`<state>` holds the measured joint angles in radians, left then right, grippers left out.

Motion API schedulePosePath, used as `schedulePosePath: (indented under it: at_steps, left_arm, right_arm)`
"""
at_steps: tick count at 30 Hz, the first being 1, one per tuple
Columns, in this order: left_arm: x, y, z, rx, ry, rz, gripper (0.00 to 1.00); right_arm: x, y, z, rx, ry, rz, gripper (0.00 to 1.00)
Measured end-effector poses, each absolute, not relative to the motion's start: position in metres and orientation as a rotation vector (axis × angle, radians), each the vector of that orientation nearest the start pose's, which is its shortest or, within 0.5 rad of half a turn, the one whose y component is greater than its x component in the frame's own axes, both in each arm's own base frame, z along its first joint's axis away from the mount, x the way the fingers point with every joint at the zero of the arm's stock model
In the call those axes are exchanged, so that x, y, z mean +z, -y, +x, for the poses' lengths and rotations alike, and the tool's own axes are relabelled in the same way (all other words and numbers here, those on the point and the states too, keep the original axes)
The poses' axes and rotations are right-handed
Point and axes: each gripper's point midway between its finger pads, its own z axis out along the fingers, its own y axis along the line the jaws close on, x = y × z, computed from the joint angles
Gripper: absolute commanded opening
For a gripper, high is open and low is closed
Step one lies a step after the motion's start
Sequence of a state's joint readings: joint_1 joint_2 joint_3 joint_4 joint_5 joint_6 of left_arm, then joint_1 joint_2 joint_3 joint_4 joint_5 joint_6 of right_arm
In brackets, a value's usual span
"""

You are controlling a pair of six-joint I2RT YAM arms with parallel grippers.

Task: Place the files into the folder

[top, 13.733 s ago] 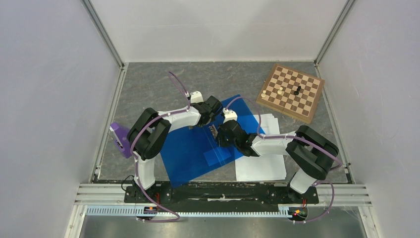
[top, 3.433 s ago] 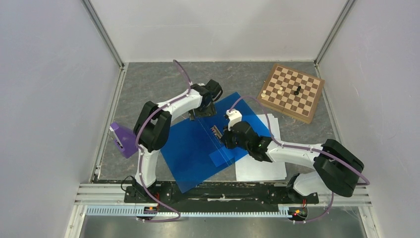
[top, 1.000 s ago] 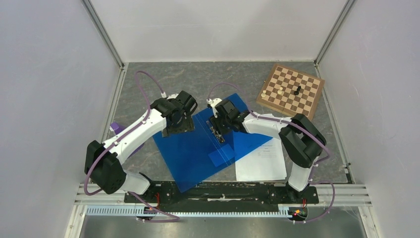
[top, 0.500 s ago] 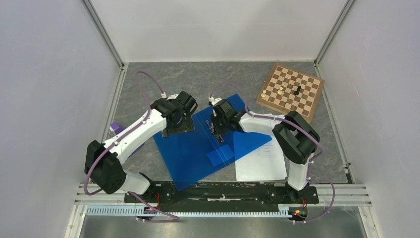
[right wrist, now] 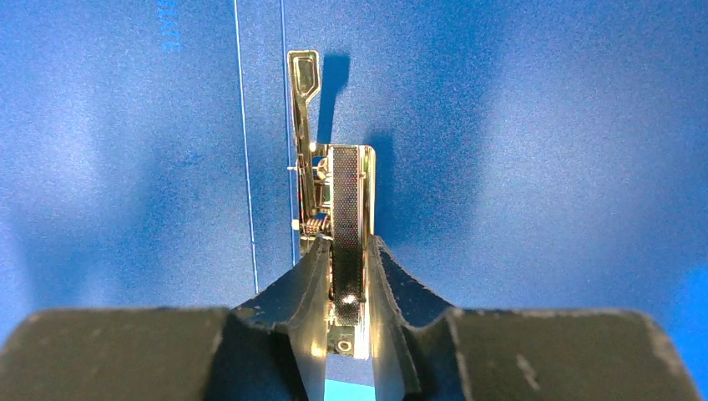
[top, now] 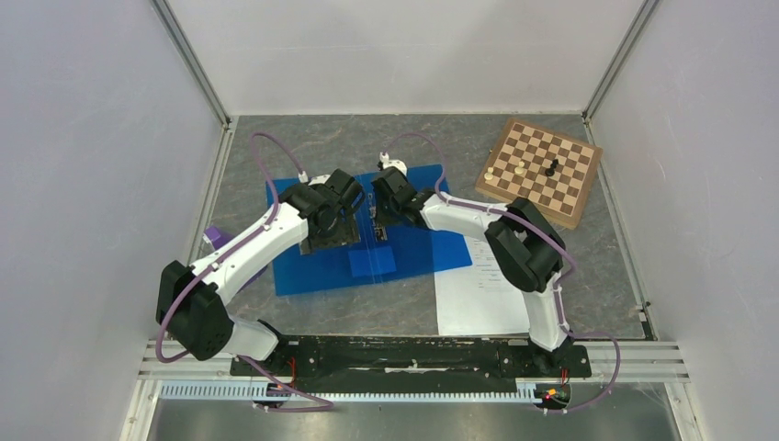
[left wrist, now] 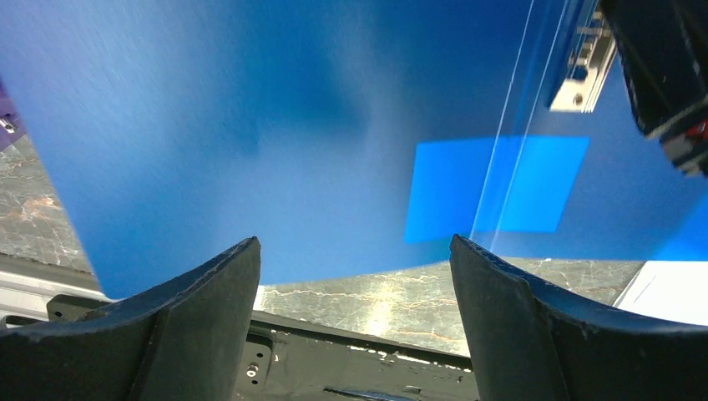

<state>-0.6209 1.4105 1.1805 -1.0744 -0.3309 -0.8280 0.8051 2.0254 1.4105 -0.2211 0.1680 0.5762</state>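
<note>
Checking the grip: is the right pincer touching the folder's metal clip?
Touching. The right wrist view shows the right pincer closed on the metal clip, a finger pressed against each side, on the folder.

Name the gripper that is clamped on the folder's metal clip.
The right gripper: it pinches the metal clip on the blue folder, while the left gripper hangs open, empty.

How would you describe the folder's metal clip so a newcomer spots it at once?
On the grey table, find the blue folder. Beside its centre crease sits the clip, pinched by the right gripper. It is the only shiny metal thing there, with a black bar and thin lever.
</note>
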Motion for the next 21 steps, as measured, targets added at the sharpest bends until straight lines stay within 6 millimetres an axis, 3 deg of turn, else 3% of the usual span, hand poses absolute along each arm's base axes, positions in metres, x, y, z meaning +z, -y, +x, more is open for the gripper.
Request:
schedulePosePath:
  at_steps: [6, 13, 15, 21]
  left_arm:
    - [0.130, 0.128, 0.236, 0.099, -2.695, -0.369, 0.90]
    - [0.131, 0.125, 0.237, 0.096, -2.691, -0.380, 0.90]
    - [0.130, 0.126, 0.237, 0.094, -2.693, -0.378, 0.90]
    - [0.128, 0.133, 0.238, 0.042, -2.707, -0.339, 0.90]
  right_arm:
    - [0.048, -0.383, 0.385, 0.444, -2.409, -0.079, 0.13]
    - [0.040, -0.392, 0.390, 0.419, -2.415, -0.011, 0.14]
    - [0.037, -0.394, 0.388, 0.413, -2.415, -0.001, 0.21]
    - [0.036, -0.400, 0.384, 0.421, -2.421, 0.011, 0.71]
